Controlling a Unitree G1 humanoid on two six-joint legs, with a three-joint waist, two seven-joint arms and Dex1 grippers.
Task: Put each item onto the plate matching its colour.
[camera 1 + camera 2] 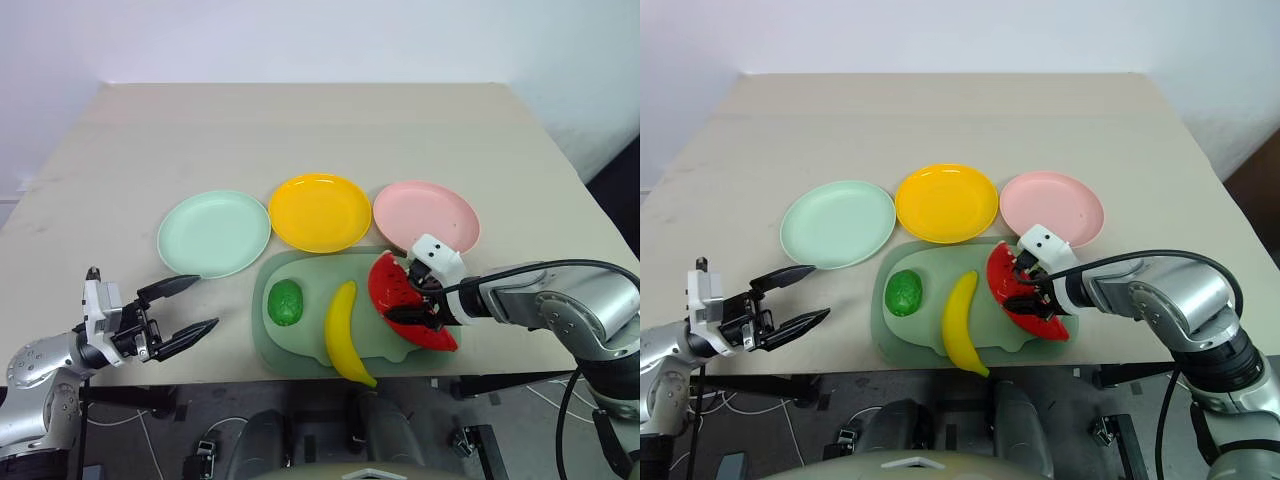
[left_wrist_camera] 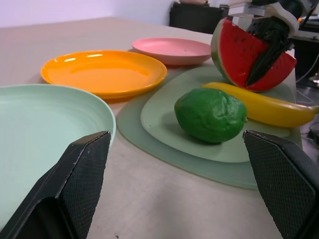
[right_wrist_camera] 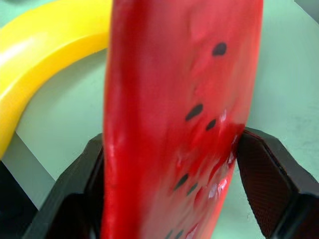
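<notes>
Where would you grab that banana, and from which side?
Probably at its thick middle, from straight above, fingers across the narrow width. The banana lies flat on the pale green board, curving lengthwise, with free board between it and the green vegetable. The watermelon wedge stands nearer on its other side.

Three plain plates lie on the beige bench [image 1: 300, 130]: a mint green plate [image 1: 213, 232], a yellow-orange plate [image 1: 320, 211] and a pink plate [image 1: 427, 215]. The pig-shaped board [image 1: 312, 345] is pale green, with a darker grey-green rim. On it, the watermelon wedge [image 1: 398, 290] is red with black seeds and a thin green rind, the banana [image 1: 345, 333] is plain yellow, and the round vegetable [image 1: 286, 302] is bumpy dark green. Both grippers have black fingers [image 1: 178, 286] with a fine cross-hatched texture on the pads.
</notes>
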